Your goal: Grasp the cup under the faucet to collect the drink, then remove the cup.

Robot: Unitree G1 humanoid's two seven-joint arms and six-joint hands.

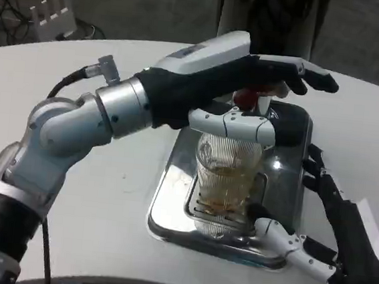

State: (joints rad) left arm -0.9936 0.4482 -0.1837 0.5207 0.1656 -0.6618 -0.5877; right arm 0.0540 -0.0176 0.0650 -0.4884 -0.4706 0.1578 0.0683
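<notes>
- Head view, left side: a jointed silver left forearm crossed the smooth white table [100, 227].
- The left hand [229, 79] reached over the red faucet [246, 97], one finger across the cup's rim; its grip could not be told.
- The ribbed clear cup [226, 179], holding amber drink, stood on a shiny steel tray [170, 207].
- The right hand [329, 229] lay beside it, fingers spread, one fingertip near the cup.

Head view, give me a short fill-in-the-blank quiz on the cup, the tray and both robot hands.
1. The ribbed clear cup stands on a metal ____.
2. The left robot hand reaches over the cup toward a knob coloured ____.
3. The right robot hand reaches toward the ribbed clear ____.
4. The tray rests on a table coloured ____.

Missing words: tray; red; cup; white
</notes>
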